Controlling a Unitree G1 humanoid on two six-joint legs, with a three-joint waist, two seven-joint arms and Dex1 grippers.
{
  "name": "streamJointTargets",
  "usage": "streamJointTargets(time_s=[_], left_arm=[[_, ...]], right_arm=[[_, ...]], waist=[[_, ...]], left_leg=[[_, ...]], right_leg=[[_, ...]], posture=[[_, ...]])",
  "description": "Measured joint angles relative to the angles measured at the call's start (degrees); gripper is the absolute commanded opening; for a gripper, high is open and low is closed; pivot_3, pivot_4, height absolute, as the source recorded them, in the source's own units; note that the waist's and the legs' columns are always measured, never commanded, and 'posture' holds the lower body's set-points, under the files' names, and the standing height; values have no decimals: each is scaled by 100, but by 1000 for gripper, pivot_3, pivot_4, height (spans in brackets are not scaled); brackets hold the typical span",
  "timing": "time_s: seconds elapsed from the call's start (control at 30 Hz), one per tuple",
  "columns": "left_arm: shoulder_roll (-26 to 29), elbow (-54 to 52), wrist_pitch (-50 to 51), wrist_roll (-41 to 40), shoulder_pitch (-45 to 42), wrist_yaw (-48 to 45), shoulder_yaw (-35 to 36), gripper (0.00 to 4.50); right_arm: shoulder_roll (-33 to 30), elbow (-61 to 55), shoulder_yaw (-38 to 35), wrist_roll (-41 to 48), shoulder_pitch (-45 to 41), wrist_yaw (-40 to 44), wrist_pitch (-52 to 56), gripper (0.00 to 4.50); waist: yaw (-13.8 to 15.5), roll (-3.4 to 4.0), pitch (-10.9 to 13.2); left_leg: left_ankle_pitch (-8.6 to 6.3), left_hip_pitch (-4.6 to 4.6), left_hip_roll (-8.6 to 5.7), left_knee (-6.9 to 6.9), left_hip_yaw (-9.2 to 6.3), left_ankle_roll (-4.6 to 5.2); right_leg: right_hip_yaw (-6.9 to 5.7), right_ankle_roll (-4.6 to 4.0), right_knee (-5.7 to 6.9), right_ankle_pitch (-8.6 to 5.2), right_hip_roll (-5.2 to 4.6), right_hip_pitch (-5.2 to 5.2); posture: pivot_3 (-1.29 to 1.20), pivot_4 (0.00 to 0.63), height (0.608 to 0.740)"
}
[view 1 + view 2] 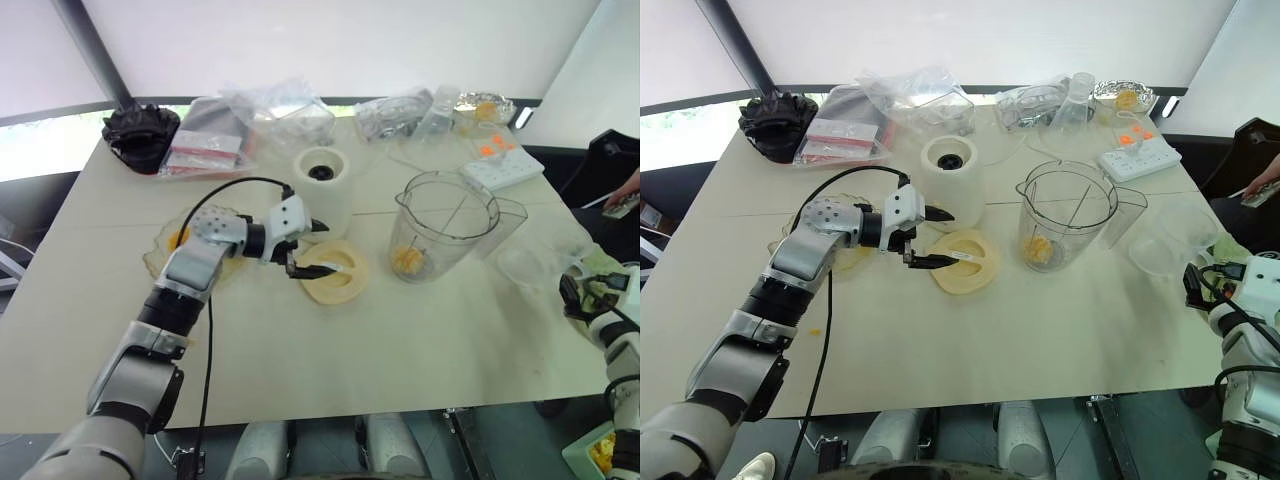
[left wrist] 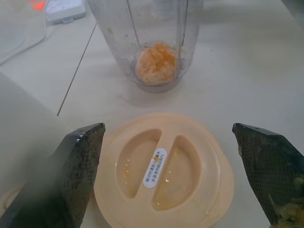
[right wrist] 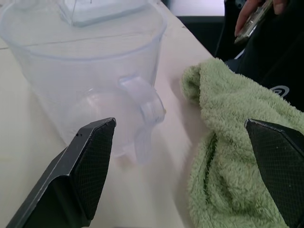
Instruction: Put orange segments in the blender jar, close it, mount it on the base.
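- A black ridged object [image 1: 140, 133] is seen at the table's far left corner.
- Clear plastic bags [image 1: 262, 112] are piled along the far edge.
- A white power strip [image 1: 503, 167] is placed far right.
- A frosted measuring cup [image 3: 90, 80] is stood beside a green towel [image 3: 232, 142].
- A person's hand [image 3: 254, 14] is seen holding a phone.

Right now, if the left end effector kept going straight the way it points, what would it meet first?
Probably the clear blender jar: the open left end effector points toward it, well above the cream blender lid lying flat on the table. Past the lid, the blender jar holding orange segments stands in line. Depth is uncertain.
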Motion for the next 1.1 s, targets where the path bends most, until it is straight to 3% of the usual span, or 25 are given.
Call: streamJointTargets(time_s=[0.9,1.0,1.1], left_arm=[[27,-66,1,1,0,22,1,4482],[26,-66,0,1,1,22,1,4500],[26,-67,0,1,1,22,1,4500]], right_arm=[[-18,513,6,-277,-303,-365,-394,4500],[-18,518,6,-277,-340,-422,-397,3642],[-18,533,7,-276,-346,-432,-397,2145]], waist=[[-5,1,0],[-3,1,1],[-1,1,0]], left_leg=[[0,0,0,0,1,0],[0,0,0,0,1,0],[0,0,-1,0,1,0]], right_leg=[[0,0,0,0,0,0],[0,0,0,0,0,0],[1,0,0,0,0,0]], posture=[[0,150,740],[0,150,740],[0,150,740]])
